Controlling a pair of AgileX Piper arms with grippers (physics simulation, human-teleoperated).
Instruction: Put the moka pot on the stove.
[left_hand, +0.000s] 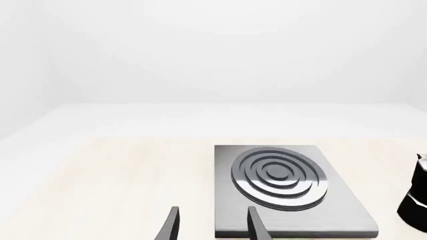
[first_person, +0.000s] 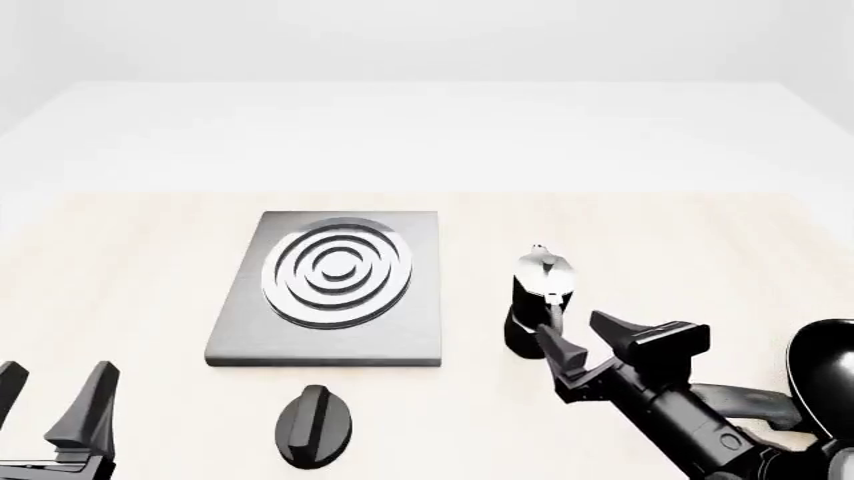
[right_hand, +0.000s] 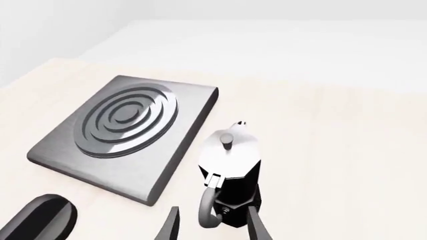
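Observation:
The moka pot (first_person: 539, 300) stands upright on the table to the right of the stove (first_person: 334, 290). It has a silver top and a black base and handle. My right gripper (first_person: 589, 342) is open, just on the near side of the pot. In the right wrist view the pot (right_hand: 230, 170) is right ahead of the open right gripper (right_hand: 213, 229), and its black handle faces the gap between the fingers. I cannot tell if they touch. My left gripper (first_person: 51, 400) is open and empty at the near left. In the left wrist view the left gripper (left_hand: 213, 227) points at the stove (left_hand: 280, 185).
A black oval knob (first_person: 314, 425) lies on the table in front of the stove, and it also shows in the right wrist view (right_hand: 37, 220). The rim of a black frying pan (first_person: 821, 370) shows at the right edge, beside my right arm.

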